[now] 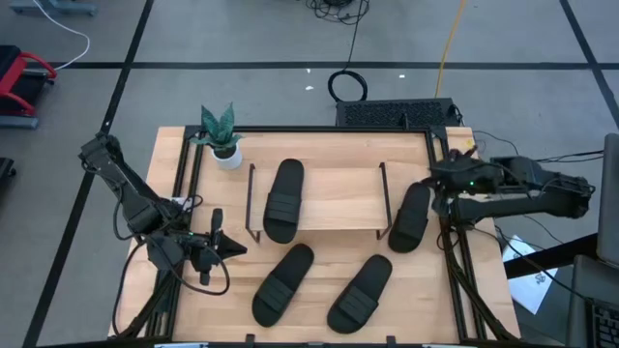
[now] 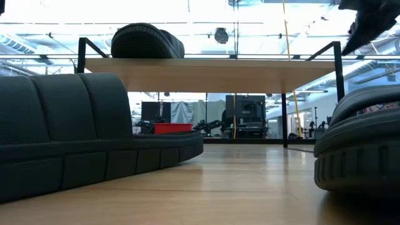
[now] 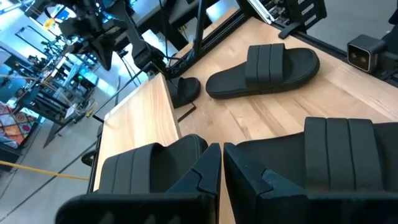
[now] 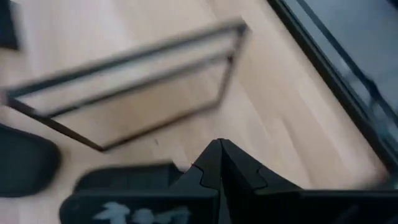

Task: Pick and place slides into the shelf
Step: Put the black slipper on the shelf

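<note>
Slides (image 1: 282, 200) – matte blk, wide ribbed straps

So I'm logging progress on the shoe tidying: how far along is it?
Done: one slide lies on the shelf. In hand: nothing; the right claw is shut and empty over the slide beside the shelf. The left claw is shut near the table's left side. Left: that slide and two in front.

The four slides (image 1: 283, 200) were matte black with ribbed straps. The shelf (image 1: 334, 193) was pale wood on black frames. At eleven o'clock, a green plant (image 1: 219, 126) stood in a white pot (image 1: 227, 158).
</note>
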{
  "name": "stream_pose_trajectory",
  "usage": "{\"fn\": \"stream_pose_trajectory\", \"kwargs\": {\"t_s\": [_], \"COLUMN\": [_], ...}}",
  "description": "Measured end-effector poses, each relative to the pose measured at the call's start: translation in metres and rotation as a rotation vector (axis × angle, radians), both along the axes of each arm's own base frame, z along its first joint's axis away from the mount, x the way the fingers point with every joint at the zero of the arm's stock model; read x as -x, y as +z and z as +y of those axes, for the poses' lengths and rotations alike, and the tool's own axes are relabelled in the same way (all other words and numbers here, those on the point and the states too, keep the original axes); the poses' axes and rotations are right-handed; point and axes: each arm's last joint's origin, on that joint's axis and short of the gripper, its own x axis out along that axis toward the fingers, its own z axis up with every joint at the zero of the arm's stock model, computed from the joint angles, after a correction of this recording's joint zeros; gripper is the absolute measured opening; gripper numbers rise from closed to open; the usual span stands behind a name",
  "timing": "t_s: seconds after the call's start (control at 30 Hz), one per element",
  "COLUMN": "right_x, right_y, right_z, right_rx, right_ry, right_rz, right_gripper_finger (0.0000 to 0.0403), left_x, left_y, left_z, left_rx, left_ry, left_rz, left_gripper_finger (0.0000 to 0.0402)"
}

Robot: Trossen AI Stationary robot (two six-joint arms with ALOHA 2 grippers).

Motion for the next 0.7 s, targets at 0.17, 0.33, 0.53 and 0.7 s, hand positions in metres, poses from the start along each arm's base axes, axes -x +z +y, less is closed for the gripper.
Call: {"fn": "stream_pose_trajectory", "kwargs": {"t_s": [0.17,0.33,0.53,0.7], "right_x": [-0.005,-0.019,-0.034,-0.044], "right_y": [-0.011,-0.023,-0.029,-0.036], "right_z": [0.0,0.0,-0.009,-0.021], "right_rx": [-0.19,-0.331,-0.426,-0.417], "right_ry": [-0.044,0.043,0.085,0.041], "right_rz": [0.131,0.219,0.242,0.316], "right_gripper_finger": [0.0,0.0013,0.0103,0.0195], "left_x": [0.0,0.0,0.001,0.002], "left_y": [0.0,0.0,-0.002,-0.005], "left_z": [0.0,0.0,0.0,0.002], "left_rx": [0.002,0.011,0.042,0.057], "left_ry": [0.001,0.003,-0.002,0.019], "left_rz": [0.0,0.001,0.028,0.063], "left_gripper_finger": [0.0026,0.0026,0.0026,0.0026]}}
